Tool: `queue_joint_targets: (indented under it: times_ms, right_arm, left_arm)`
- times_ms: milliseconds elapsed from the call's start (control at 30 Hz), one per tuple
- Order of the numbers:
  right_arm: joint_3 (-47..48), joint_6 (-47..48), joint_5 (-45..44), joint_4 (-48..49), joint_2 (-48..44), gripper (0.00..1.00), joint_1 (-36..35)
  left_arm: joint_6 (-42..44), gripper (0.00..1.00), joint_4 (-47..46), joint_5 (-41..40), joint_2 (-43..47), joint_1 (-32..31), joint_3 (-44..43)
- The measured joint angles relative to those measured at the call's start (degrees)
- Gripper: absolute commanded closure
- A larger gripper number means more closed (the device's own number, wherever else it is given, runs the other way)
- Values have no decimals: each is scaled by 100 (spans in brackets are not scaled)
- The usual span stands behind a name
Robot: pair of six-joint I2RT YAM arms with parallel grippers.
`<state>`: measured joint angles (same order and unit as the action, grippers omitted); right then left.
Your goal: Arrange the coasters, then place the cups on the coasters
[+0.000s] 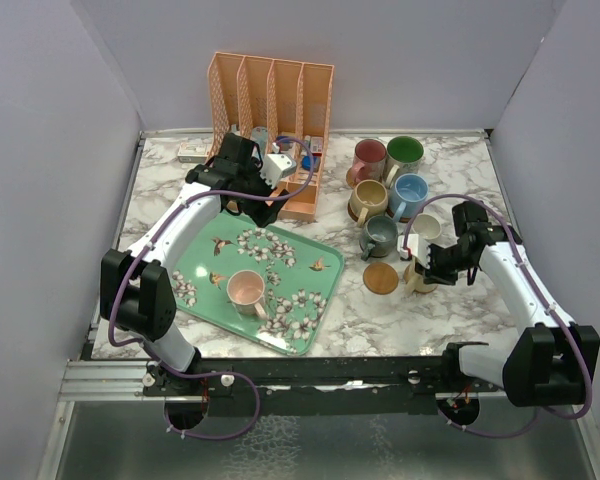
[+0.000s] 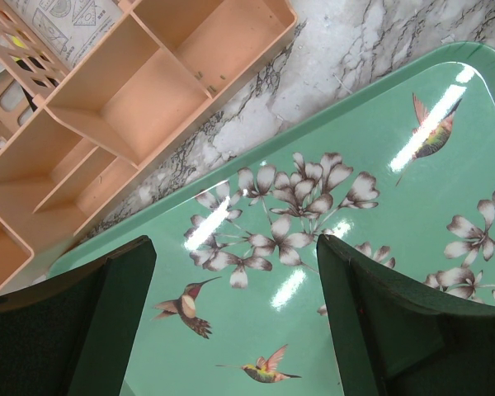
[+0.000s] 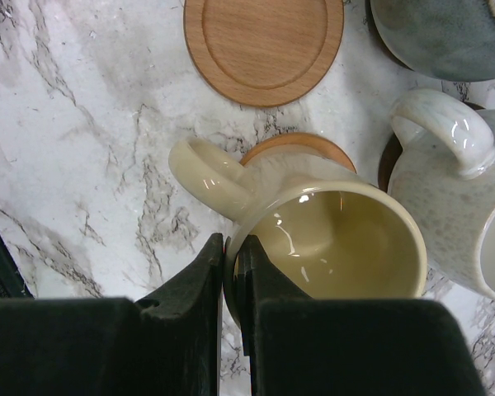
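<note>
1. Our right gripper [image 3: 233, 257] is clenched on the rim of the yellow mug [image 3: 338, 243], one finger inside the wall and one outside, right beside the root of the handle
2. Just past that mug's far side, ahead of the fingertips, we see the edge of a light brown coaster [image 3: 301, 142] beneath it; we cannot tell whether the base rests on it or hangs just above
3. Further ahead of the fingertips a bare coaster [image 3: 264, 45] with a turned ring lies flat on the marble table [image 3: 82, 165], apart from the yellow mug
4. To the right of these fingers a cream speckled mug [image 3: 478, 223] stands just beside the yellow one, with a dark coaster [image 3: 385, 169] showing under it; beyond it is a grey-blue mug [image 3: 445, 29]
5. Our left gripper [image 2: 235, 322] is released, fingers spread wide and holding nothing, above the green floral tray [image 2: 396, 214]
6. Ahead and left of those fingers stands an orange organizer [image 2: 148, 91]; a sheet of paper [image 2: 66, 15] inside it carries line drawings, its print too small to read
7. From above, a pink mug [image 1: 246, 290] stands on the tray well behind the left fingers, and the maroon mug [image 1: 368, 158], green mug [image 1: 404, 152], blue mug [image 1: 411, 190] and tan mug [image 1: 368, 200] cluster beyond the right fingers
</note>
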<state>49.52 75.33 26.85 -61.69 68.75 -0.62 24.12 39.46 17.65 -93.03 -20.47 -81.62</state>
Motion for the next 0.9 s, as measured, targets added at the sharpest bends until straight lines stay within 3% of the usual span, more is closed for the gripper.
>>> queue_joint_targets:
  times_ms: [333, 667, 900]
  right_arm:
    - [2, -37, -13, 170, 37, 81, 0]
    - [2, -50, -22, 284, 37, 73, 0]
    - [229, -85, 0, 168, 35, 57, 0]
  left_arm:
    - [2, 17, 2, 0, 0, 0, 0]
    - [2, 17, 4, 0, 0, -2, 0]
    - [4, 17, 4, 0, 0, -17, 0]
